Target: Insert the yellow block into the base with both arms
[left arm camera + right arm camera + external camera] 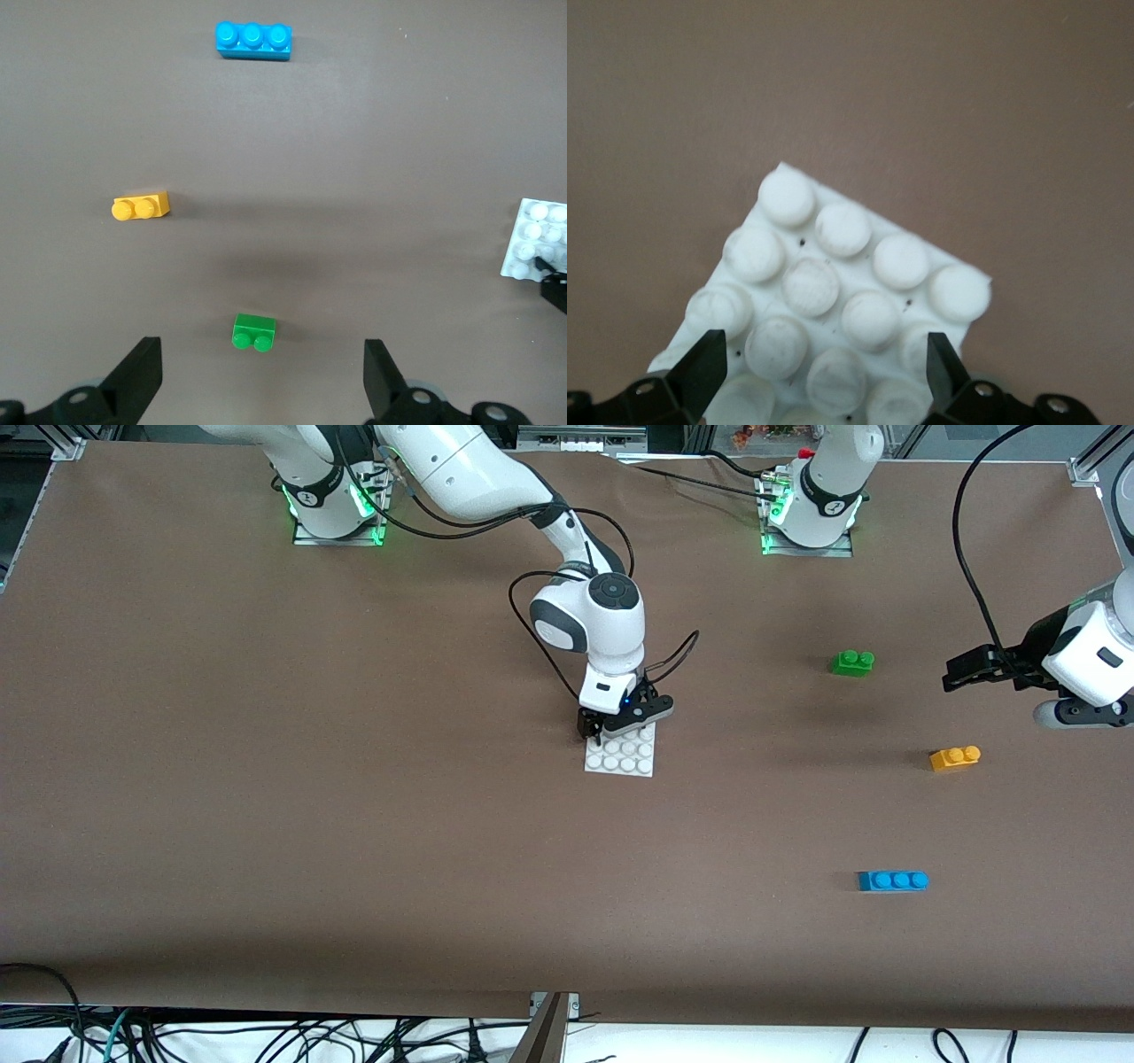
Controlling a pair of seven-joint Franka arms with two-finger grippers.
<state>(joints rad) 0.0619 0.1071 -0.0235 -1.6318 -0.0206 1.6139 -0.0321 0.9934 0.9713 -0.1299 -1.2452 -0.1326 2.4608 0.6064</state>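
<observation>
Two robot arms: glossy white rounded shells with dark grey joint bands and round dark grey caps. Bases sit on metal plates, ringed by green light. Black cables loop loosely along each arm. The right gripper (601, 735) and left gripper (957, 675) are black, each with two flat tapered fingers (139, 372) and small silver screws at the finger roots.

Orange-yellow is being shown by the yellow block (954, 758), white by the studded base (620, 756). Brown is being shown by the surface (354, 824).
</observation>
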